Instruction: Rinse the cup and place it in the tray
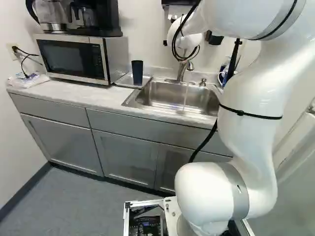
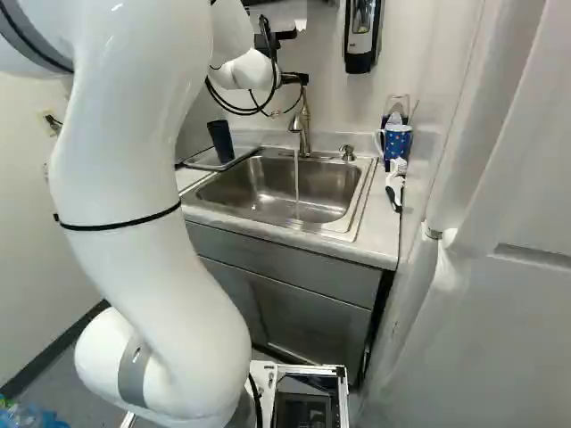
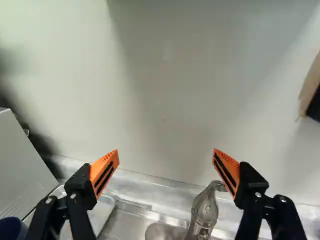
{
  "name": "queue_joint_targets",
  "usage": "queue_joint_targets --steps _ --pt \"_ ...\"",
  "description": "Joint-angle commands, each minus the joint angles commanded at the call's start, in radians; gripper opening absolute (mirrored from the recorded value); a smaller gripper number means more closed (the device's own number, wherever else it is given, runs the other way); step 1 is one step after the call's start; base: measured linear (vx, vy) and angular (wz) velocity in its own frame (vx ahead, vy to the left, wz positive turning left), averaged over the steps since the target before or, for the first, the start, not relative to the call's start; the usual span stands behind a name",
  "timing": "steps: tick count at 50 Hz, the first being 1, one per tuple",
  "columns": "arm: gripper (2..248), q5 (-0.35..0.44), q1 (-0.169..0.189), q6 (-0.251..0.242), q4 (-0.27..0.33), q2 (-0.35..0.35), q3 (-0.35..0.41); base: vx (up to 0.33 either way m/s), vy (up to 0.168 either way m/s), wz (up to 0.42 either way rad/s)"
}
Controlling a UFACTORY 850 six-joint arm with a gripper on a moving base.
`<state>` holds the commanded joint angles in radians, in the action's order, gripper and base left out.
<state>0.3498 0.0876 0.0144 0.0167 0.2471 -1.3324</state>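
Observation:
My gripper is up by the wall above the faucet. In the wrist view the gripper stands wide open with nothing between its orange pads, and the faucet is just below them. A dark blue cup stands on the flat tray between microwave and sink; part of the cup shows beside one finger in the wrist view. Water runs from the faucet into the metal sink.
A microwave with coffee makers on top stands beyond the tray. Right of the sink are a blue patterned mug, a brush and a soap pump. A dispenser hangs on the wall. A white door is at the right.

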Motion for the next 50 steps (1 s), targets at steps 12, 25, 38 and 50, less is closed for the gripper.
queue_joint_targets --steps 12,25,38,50 --pt "247 -0.010 0.000 0.000 0.000 0.000 0.000 0.000 0.000 0.000" --pt "247 -0.023 -0.001 0.000 0.000 -0.001 0.001 0.000 0.000 0.000" --pt "247 -0.026 -0.005 0.000 0.000 -0.012 0.013 0.000 0.000 0.000" --pt "247 -0.039 -0.007 0.000 0.000 -0.019 0.021 0.000 0.000 0.000"
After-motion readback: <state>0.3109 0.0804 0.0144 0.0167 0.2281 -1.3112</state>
